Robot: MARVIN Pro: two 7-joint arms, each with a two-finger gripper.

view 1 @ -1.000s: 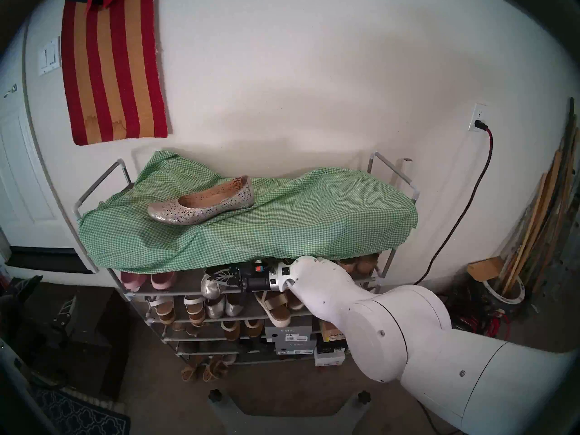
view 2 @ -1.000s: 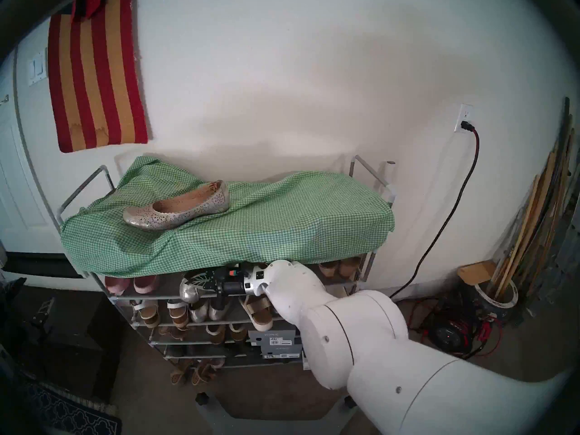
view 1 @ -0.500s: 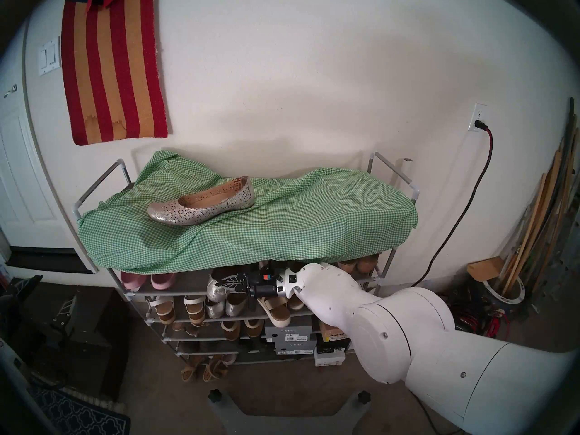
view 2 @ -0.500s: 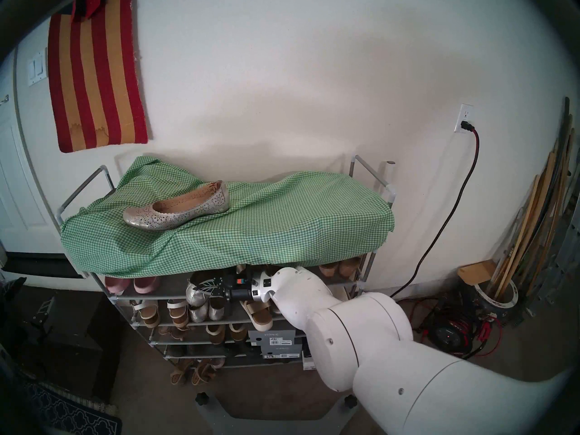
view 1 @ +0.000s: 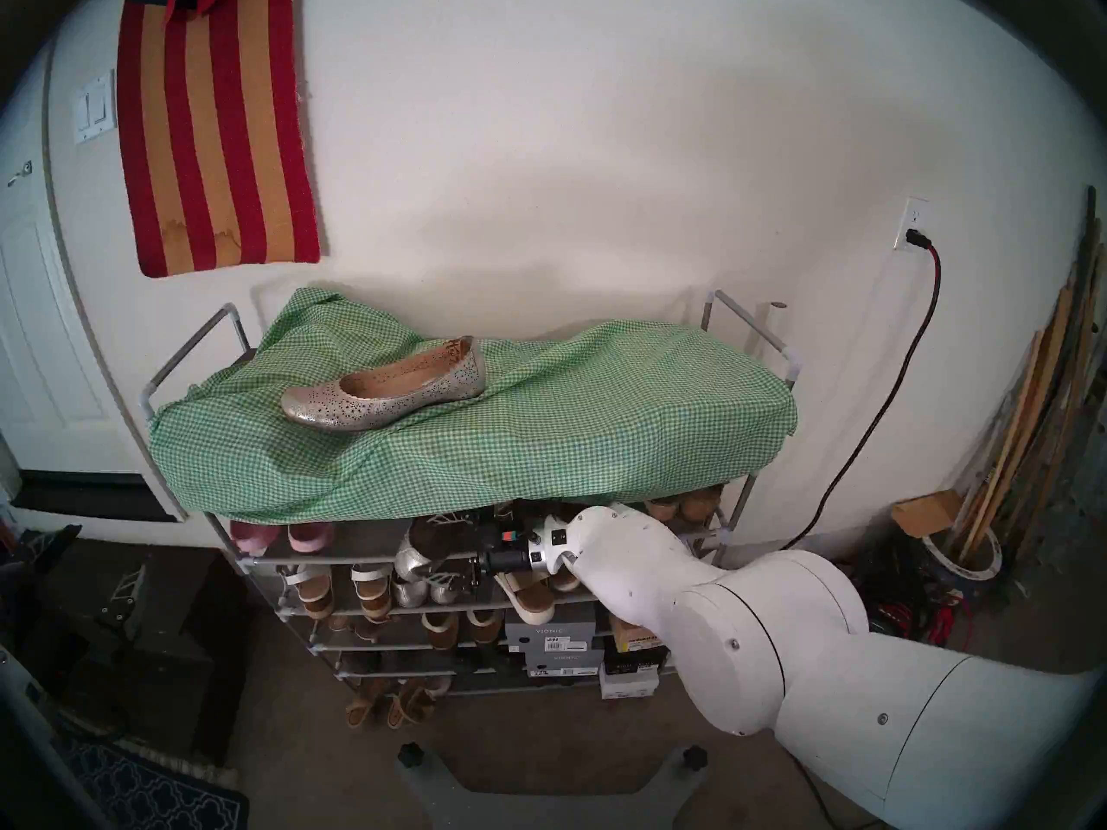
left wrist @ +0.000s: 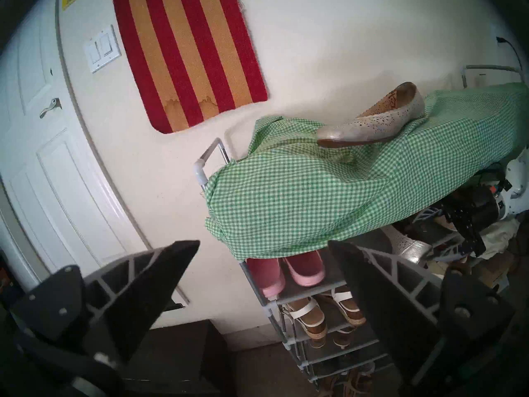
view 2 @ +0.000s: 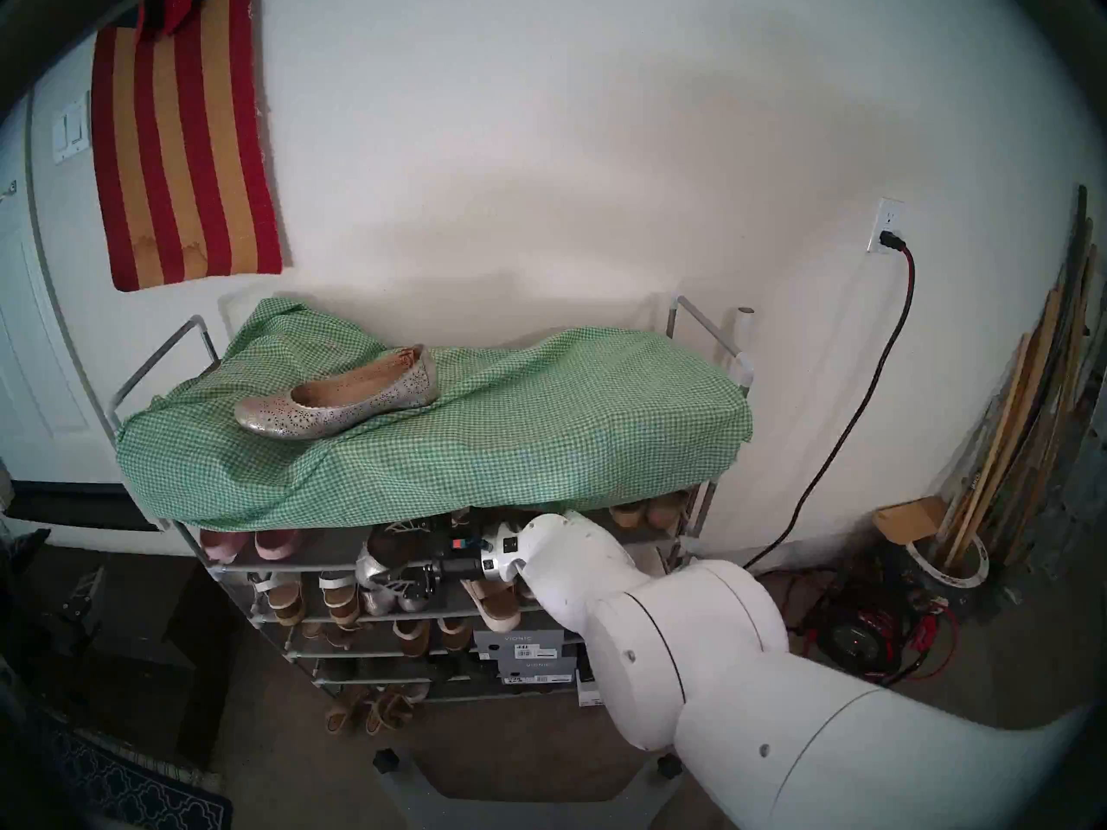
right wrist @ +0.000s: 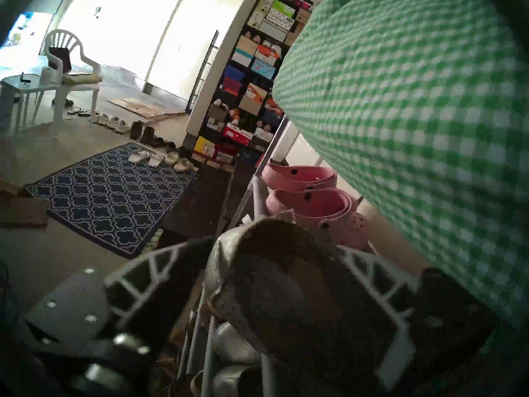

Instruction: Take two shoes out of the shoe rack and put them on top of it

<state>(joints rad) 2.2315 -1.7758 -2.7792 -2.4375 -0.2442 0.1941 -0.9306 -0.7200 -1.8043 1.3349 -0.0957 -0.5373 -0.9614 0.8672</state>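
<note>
While the left gripper [left wrist: 263, 276] is hanging with its fingers spread wide beside the shoe rack [view 1: 191, 346], one perforated shoe [view 1: 383, 391] is lying on the gingham cloth [view 1: 539, 439] on top. Below, the right gripper [right wrist: 274, 273] is straddling the second shoe [view 1: 416, 550] on the upper shelf; whether its fingers are pinching it, I cannot tell.

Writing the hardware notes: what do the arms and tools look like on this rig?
The right arm is glossy white, built of rounded segments with dark seam lines and small bolts, and ends in a silver collar and a black wrist unit with an orange-red mark. The right tool and left tool share a design: black wedge-shaped fingers with a grey-white lattice truss on matte black bolted mounts. A loose black cable shows at the right wrist.
</note>
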